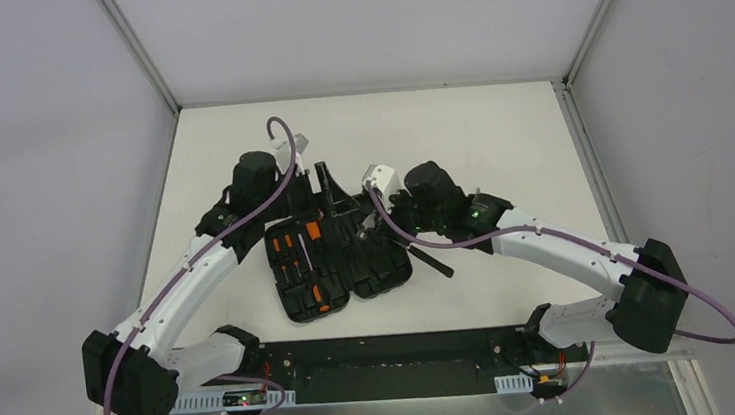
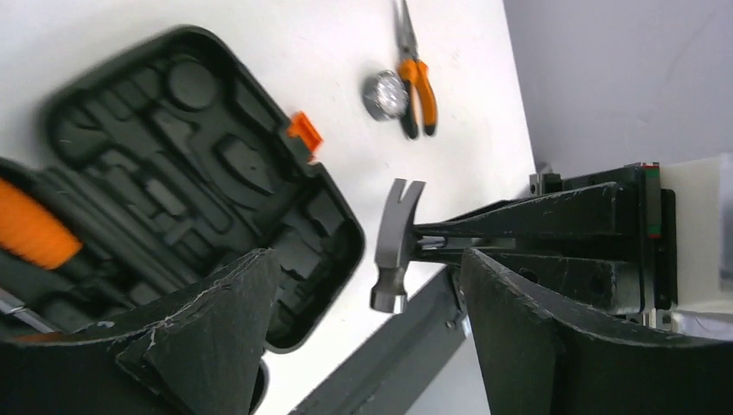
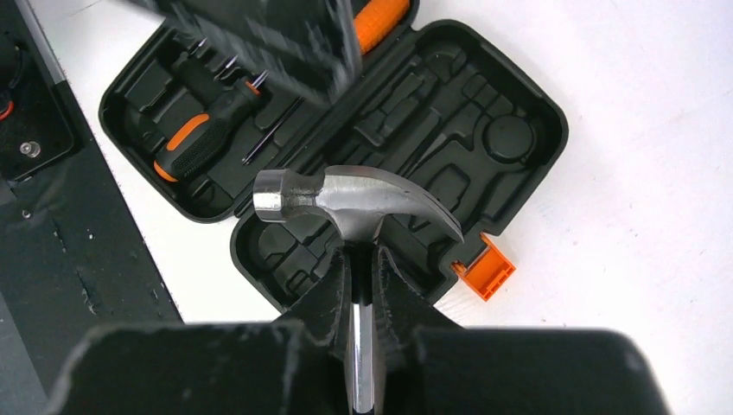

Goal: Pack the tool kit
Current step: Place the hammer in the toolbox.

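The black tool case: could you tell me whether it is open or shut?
Open: the case lies spread flat, both halves' moulded slots facing up.

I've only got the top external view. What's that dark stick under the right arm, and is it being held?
Observer: That is the hammer. The right gripper is shut on its neck, just below the head.
Operator: Any tools outside the case?
Observer: Yes. The pliers lie on the table past the orange latch of the case, beside a round silvery thing.
Operator: Is the left gripper holding anything?
Observer: No. The left gripper is open and empty.
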Action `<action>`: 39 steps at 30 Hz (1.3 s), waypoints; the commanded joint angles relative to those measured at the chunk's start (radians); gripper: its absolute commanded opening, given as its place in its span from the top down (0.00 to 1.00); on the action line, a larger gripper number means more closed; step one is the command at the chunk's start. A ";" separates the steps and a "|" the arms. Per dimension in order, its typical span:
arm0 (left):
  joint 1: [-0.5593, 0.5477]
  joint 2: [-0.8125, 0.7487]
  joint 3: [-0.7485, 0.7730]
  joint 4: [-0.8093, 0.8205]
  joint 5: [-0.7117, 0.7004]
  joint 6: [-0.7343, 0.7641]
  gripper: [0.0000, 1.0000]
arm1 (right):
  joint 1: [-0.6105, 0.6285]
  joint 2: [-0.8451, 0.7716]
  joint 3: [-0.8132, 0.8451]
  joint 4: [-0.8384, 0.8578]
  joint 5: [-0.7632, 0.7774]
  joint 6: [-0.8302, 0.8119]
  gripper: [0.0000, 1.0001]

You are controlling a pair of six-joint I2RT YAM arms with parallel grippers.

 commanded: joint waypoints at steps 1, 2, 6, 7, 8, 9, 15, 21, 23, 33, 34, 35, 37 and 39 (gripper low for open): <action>-0.045 0.042 0.031 0.117 0.099 -0.104 0.23 | 0.009 -0.074 0.000 0.134 -0.061 -0.084 1.00; -0.046 0.050 0.024 0.131 0.098 -0.121 0.24 | 0.011 -0.078 0.000 0.136 -0.070 -0.090 1.00; -0.054 0.068 -0.001 0.208 0.122 -0.190 0.35 | 0.016 -0.083 -0.002 0.141 -0.090 -0.097 1.00; -0.059 0.074 -0.002 0.209 0.133 -0.201 0.37 | 0.019 -0.083 -0.003 0.141 -0.090 -0.101 1.00; -0.063 0.084 0.000 0.231 0.142 -0.208 0.38 | 0.020 -0.084 -0.004 0.143 -0.090 -0.102 1.00; -0.066 0.090 0.001 0.233 0.155 -0.215 0.40 | 0.021 -0.084 -0.006 0.146 -0.090 -0.106 1.00; -0.083 0.133 -0.015 0.220 0.210 -0.226 0.49 | 0.024 -0.084 -0.007 0.162 -0.089 -0.121 1.00; -0.083 0.152 -0.010 0.161 0.247 -0.201 0.62 | 0.023 -0.071 -0.002 0.163 -0.073 -0.152 1.00; -0.083 0.144 -0.005 0.152 0.245 -0.189 0.72 | 0.024 -0.065 0.002 0.164 -0.068 -0.157 1.00; -0.083 0.004 -0.043 0.135 -0.069 -0.184 1.00 | 0.024 -0.049 0.030 0.239 0.134 0.042 0.58; -0.083 -0.030 -0.062 0.139 -0.141 -0.187 1.00 | 0.023 -0.053 0.038 0.240 0.201 0.102 0.50; -0.083 -0.061 -0.081 0.144 -0.220 -0.193 1.00 | 0.023 -0.059 0.048 0.238 0.276 0.178 0.45; -0.083 -0.120 -0.121 0.167 -0.346 -0.209 1.00 | 0.023 -0.073 0.066 0.222 0.400 0.332 0.35; -0.084 -0.169 -0.156 0.199 -0.430 -0.218 1.00 | 0.023 -0.086 0.079 0.175 0.504 0.540 0.32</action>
